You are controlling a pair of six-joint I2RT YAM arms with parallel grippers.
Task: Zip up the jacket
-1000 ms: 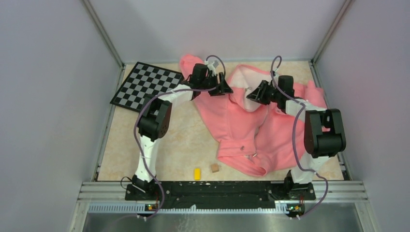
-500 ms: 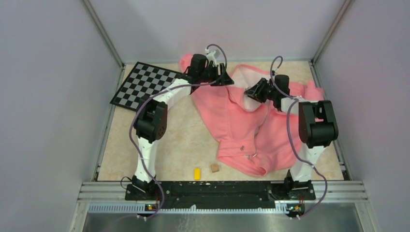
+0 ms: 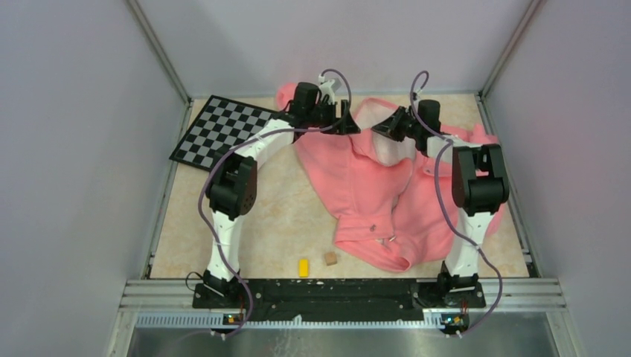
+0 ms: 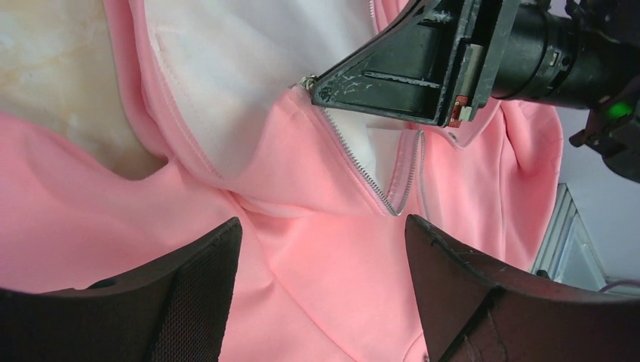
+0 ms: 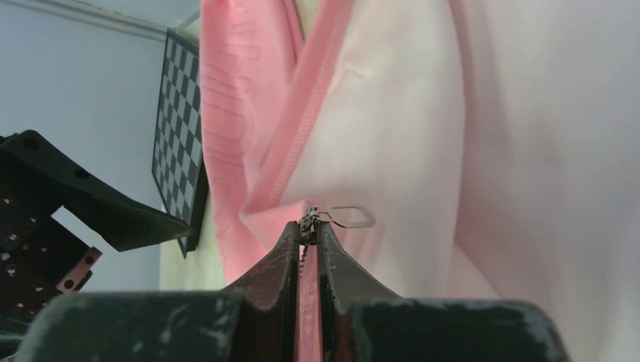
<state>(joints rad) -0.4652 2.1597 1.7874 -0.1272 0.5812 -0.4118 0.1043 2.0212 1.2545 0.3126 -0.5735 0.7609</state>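
Observation:
The salmon-pink jacket (image 3: pixel 372 193) lies crumpled on the table's right half, its paler lining (image 3: pixel 387 145) showing near the collar. My right gripper (image 5: pixel 306 230) is shut on the zipper edge at the metal slider (image 5: pixel 308 220), and the wire pull tab (image 5: pixel 353 217) sticks out to the right. In the left wrist view the zipper teeth (image 4: pixel 362 170) run down from the right gripper's tip (image 4: pixel 313 84) to a V. My left gripper (image 4: pixel 323 222) hovers open just above the pink fleece, holding nothing. From above, the left gripper (image 3: pixel 344 120) and the right gripper (image 3: pixel 379 128) nearly face each other.
A checkerboard (image 3: pixel 223 132) lies at the back left, beside the left arm. A yellow block (image 3: pixel 303 267) and a small brown cube (image 3: pixel 330 259) sit near the front edge. Grey walls close in the table on three sides.
My right gripper has moved back and left to the collar opening and closed on the zipper edge. My left gripper has shifted slightly back and opened wider.

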